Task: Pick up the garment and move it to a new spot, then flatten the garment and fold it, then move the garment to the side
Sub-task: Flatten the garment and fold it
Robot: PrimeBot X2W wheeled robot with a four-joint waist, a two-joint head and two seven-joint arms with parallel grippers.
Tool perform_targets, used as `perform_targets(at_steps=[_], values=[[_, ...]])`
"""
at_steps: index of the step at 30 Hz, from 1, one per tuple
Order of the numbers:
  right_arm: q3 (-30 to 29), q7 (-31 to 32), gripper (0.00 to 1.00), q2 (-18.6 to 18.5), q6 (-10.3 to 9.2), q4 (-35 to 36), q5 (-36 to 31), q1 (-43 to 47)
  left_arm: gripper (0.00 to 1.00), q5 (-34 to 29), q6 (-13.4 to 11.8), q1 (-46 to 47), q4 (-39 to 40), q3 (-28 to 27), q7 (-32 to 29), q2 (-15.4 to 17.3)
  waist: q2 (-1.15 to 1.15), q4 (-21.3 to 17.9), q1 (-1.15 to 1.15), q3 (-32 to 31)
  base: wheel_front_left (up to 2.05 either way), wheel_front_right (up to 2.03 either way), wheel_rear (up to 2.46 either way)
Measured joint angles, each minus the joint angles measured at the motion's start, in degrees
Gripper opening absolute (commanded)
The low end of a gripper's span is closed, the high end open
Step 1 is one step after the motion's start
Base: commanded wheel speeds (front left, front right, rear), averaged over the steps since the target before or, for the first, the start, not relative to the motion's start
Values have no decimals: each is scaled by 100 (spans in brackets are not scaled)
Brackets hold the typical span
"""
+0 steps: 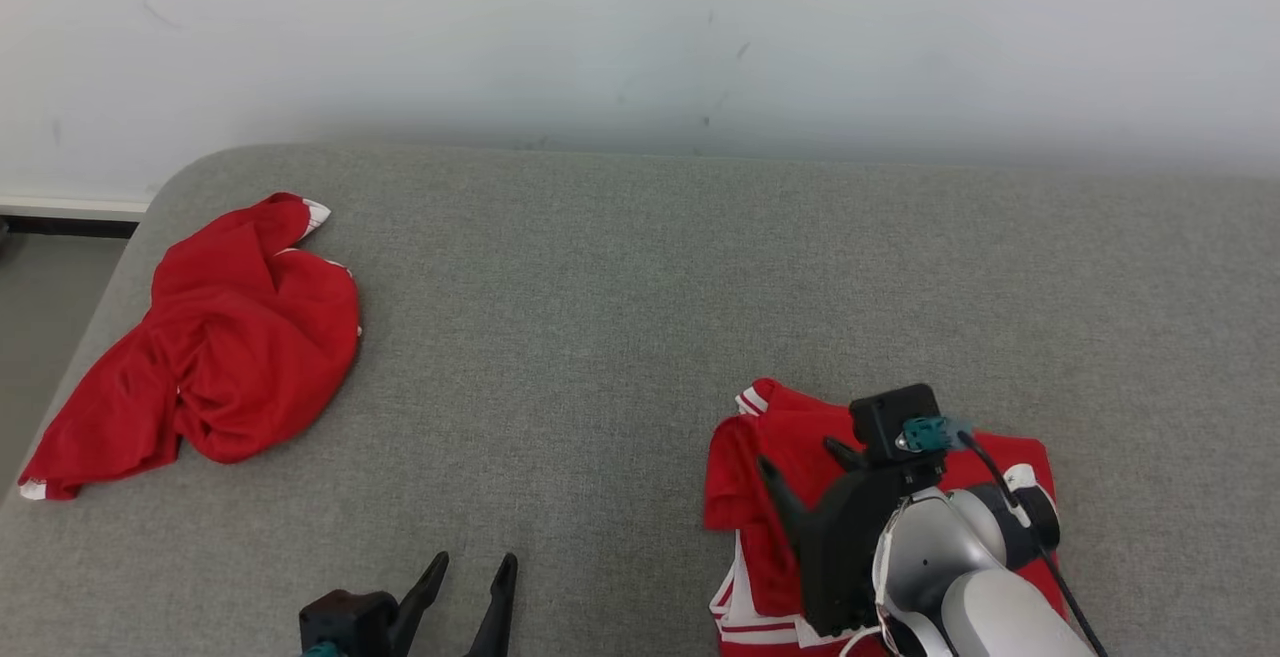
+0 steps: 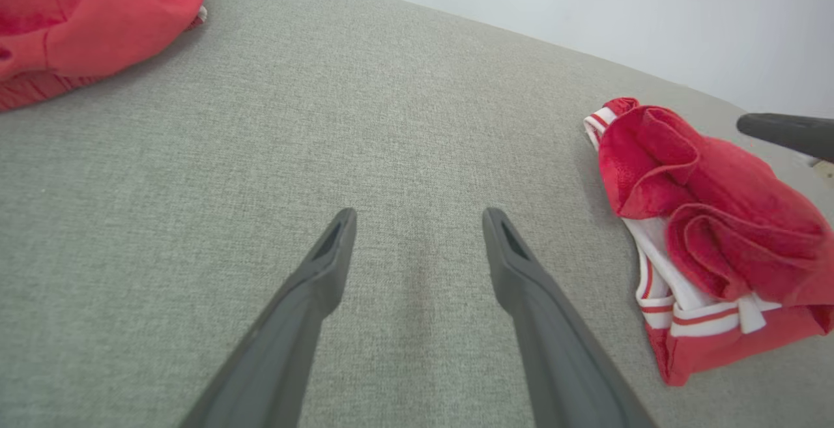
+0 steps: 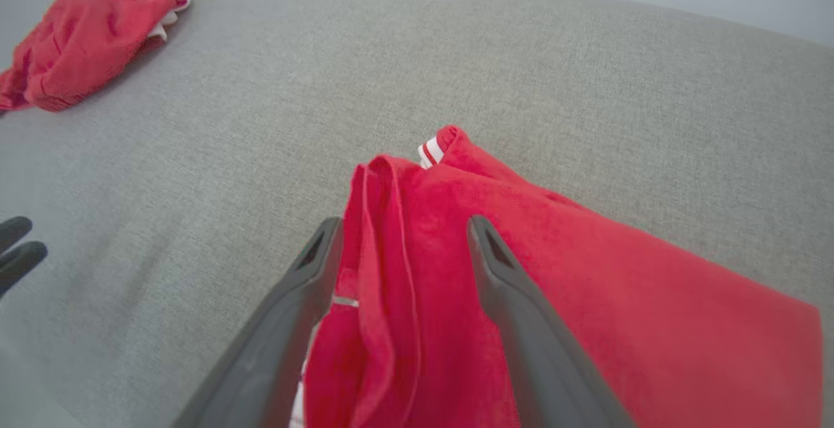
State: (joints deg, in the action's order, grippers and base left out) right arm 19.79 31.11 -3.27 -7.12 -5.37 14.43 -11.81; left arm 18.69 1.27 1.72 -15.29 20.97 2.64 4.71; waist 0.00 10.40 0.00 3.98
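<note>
Right claw, wide, holding nothing, perhaps brushes the folded garment its arm partly hides; left claw wide, empty.

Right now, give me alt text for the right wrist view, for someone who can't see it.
The right hand hangs open over a folded red garment with white trim on a grey cushion. A crumpled red garment lies far off at upper left, and the left hand peeks in at the left edge.
</note>
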Motion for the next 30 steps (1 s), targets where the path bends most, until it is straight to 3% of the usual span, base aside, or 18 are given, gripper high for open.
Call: perform_targets(at_steps=[10,19,30], values=[[-565,-808,100,4,-2,600,260,117,100,-5,-82,1,30,-169,223,89,0,-114,0,-152,0,0,0],[-1137,-2326,100,-108,-3,903,1,698,100,-175,-277,1,354,-331,662,240,0,-294,0,-349,0,0,0],[-1886,-3755,100,-1,-3,756,-488,1488,100,-361,-218,-38,983,-343,1031,435,0,-630,0,-524,0,0,0]])
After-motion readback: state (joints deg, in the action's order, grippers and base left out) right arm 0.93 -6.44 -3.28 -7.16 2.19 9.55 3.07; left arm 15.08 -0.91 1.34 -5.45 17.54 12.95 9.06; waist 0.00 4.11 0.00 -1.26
